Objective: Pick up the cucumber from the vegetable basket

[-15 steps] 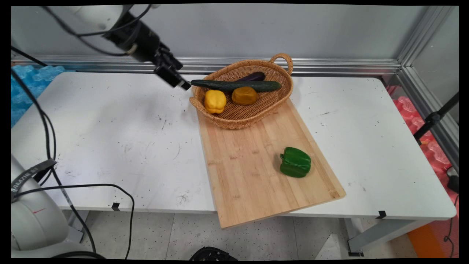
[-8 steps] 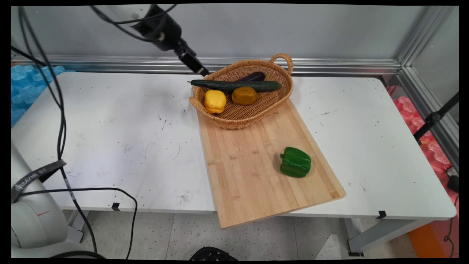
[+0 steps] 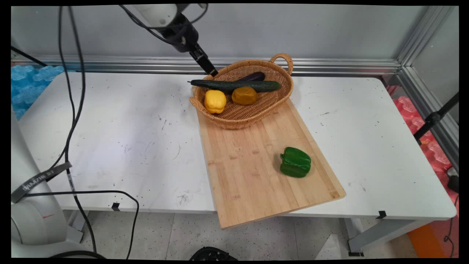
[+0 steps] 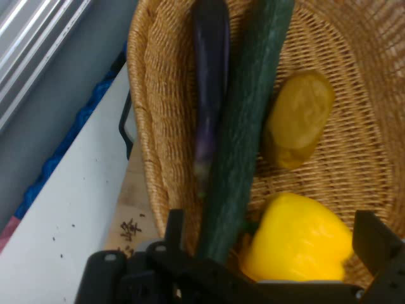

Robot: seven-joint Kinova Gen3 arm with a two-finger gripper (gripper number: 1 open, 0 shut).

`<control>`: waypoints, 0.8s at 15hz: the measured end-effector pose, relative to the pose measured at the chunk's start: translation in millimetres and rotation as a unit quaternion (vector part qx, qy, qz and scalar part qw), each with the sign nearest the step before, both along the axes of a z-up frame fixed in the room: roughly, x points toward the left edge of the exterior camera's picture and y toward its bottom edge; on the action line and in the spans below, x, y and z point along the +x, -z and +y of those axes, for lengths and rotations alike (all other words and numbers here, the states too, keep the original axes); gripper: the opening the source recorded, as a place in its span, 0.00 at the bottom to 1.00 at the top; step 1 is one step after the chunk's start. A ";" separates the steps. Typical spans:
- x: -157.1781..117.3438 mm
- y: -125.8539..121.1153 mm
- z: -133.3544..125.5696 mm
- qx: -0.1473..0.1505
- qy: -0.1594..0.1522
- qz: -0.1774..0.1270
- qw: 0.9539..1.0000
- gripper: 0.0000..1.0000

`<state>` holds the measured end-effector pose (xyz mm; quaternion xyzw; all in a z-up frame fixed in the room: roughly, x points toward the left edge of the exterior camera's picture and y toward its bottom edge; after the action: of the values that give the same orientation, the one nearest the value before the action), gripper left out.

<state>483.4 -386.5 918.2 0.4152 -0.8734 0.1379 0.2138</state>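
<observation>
Main view shows the gripper hanging at the back left rim of the basket, tilted down toward it. The basket sits on the far end of a board on the table. Across the basket lies a cucumber, its left tip poking out over the rim. Behind it is an eggplant, and in front a yellow pepper and a potato. A green pepper rests well apart, on the board's near half.

What I would worry about is the cucumber. It lies propped across the rim with one end overhanging, so a finger catching that end could roll it or tip it out. The basket is light wicker and the fingers are close to its rim. A low pass could snag the weave and drag the whole basket along the board.

From the hand view the jaws stand wide apart, one finger left of the cucumber's near end, the other at the right edge beyond the yellow pepper. Nothing is held between them. I cannot tell whether the left finger touches the cucumber or the rim.
</observation>
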 end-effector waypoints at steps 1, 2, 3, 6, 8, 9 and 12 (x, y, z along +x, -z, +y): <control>-2.3 5.8 -7.0 0.002 0.004 -0.006 1.000 1.00; -5.3 13.2 -15.1 0.005 0.010 -0.012 1.000 1.00; -8.3 21.0 -23.1 0.008 0.015 -0.019 1.000 1.00; -17.2 44.7 -45.1 0.015 0.030 -0.036 0.999 1.00; -23.5 57.1 -56.2 0.019 0.039 -0.043 0.998 1.00; -26.6 63.1 -61.8 0.021 0.043 -0.046 0.998 1.00; -36.0 79.4 -76.7 0.025 0.056 -0.054 0.997 1.00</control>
<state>447.4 -463.3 838.7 0.3630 -0.9087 0.1263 0.1631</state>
